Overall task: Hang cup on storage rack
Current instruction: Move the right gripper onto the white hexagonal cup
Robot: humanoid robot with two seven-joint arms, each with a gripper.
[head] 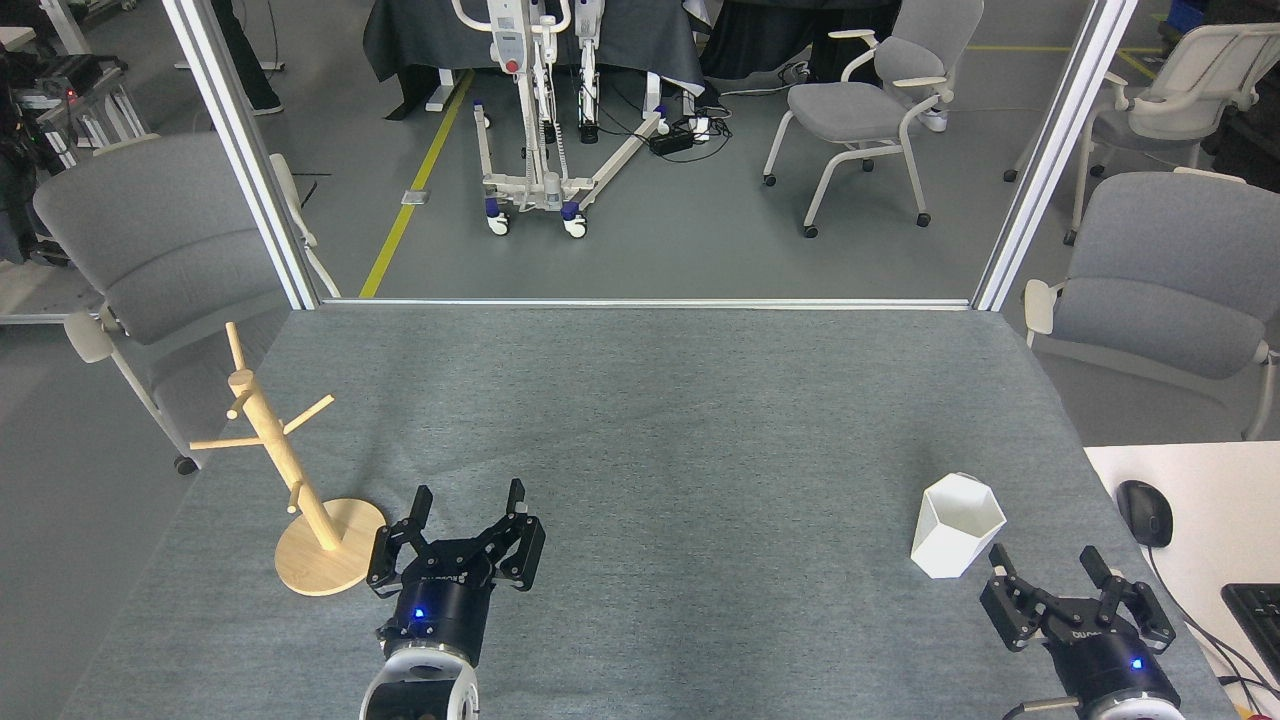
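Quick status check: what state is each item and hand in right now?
cup: upright on the table, open end up, not held, not hung.
rack: upright on its base, pegs bare.
left hand: open, holding nothing, beside the rack base.
right hand: open, holding nothing, just near of the cup.
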